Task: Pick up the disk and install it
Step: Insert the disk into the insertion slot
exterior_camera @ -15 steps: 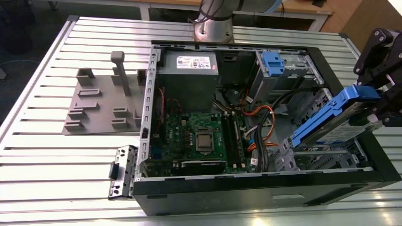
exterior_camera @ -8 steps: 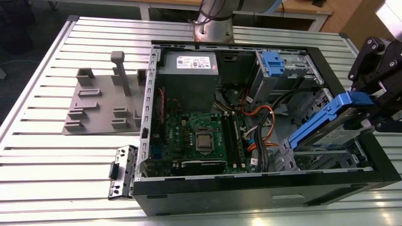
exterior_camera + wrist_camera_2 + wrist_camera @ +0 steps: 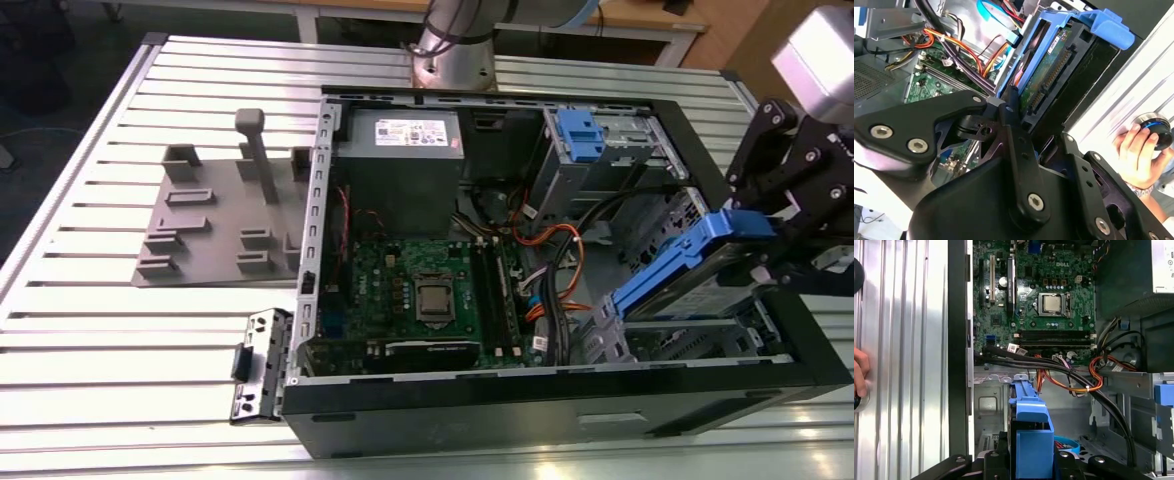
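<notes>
The disk [image 3: 683, 268], a drive in a bright blue carrier frame, hangs tilted over the drive bay at the near corner of the open computer case [image 3: 561, 405], on the exterior view's right. My black gripper [image 3: 771, 245] is shut on its upper end. In the second wrist view the disk [image 3: 1050, 75] shows its green circuit-board underside and connector, clamped between the fingers [image 3: 1013, 131] of the gripper [image 3: 1040, 137]. In the first wrist view the blue frame [image 3: 1029, 422] rises from the gripper [image 3: 1029, 460] over the metal bay floor.
Inside the case are the motherboard [image 3: 414, 290], a grey power supply with a white sticker [image 3: 400, 150], orange and black cables [image 3: 567, 255] and another blue carrier [image 3: 583, 130]. A grey fixture plate [image 3: 220, 215] lies on the slatted table. A person's hand [image 3: 1133, 150] rests on a knob.
</notes>
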You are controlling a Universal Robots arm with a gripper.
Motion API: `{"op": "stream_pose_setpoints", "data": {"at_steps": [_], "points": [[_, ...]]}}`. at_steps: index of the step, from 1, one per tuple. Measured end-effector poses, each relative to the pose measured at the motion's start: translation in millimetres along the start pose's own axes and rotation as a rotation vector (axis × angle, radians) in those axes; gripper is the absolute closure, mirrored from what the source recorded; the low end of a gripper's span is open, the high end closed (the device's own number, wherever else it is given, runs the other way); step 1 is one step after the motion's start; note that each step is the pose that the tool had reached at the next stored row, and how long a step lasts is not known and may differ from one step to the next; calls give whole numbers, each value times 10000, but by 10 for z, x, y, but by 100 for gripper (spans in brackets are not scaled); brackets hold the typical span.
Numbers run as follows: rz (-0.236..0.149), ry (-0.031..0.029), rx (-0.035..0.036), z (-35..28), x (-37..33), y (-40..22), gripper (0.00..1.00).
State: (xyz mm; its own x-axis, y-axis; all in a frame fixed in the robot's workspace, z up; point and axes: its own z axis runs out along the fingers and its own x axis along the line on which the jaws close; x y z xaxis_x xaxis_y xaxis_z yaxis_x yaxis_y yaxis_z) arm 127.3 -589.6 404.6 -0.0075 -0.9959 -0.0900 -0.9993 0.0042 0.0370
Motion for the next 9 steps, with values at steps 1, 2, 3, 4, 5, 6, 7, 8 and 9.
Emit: {"op": "stream_pose_setpoints", "data": {"at_steps": [1, 2, 3, 4, 5, 6, 7, 8, 9], "points": [[-1, 0, 0, 18, 1, -1, 64], [0, 0, 0, 36, 4, -1, 64], [0, -1, 0, 54, 6, -2, 64], [0, 0, 0, 72, 8, -3, 64], [0, 0, 0, 90, 10, -3, 64], [-1, 0, 0, 107, 12, -4, 64], [-1, 0, 0, 125, 14, -5, 64], [-1, 0, 0, 145, 16, -5, 64], [-1, 0, 0, 163, 18, -6, 64]]}}
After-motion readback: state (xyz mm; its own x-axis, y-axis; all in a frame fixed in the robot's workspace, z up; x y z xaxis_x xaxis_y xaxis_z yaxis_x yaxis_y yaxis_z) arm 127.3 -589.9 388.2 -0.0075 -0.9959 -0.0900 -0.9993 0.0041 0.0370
